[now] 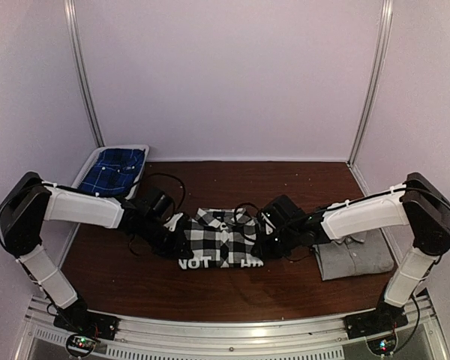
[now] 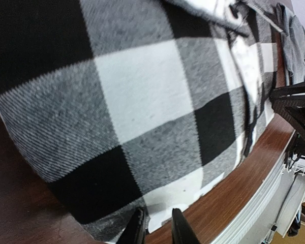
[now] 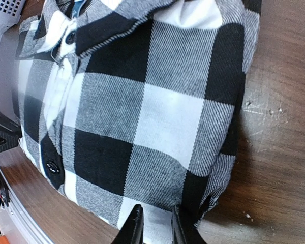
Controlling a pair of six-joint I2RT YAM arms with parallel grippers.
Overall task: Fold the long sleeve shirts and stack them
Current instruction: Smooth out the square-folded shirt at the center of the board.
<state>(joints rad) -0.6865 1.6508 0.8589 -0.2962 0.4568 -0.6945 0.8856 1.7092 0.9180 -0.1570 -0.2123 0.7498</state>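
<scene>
Two shirts logged. Check flannel shirt [image 1: 221, 238] — folded, middle of tabletop [image 1: 210, 294]; my left hand [image 2: 156, 231] and right hand [image 3: 155, 229] each nearly closed, empty over its edge. Plain grey shirt [image 1: 356, 255] — folded, at its 3 o'clock. Stacking, I judge, remains.

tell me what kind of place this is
Likely a robot test booth, not a home: bare white panel walls on metal posts, two arms bolted to a rail at a wooden table, a bin of clothing.
</scene>
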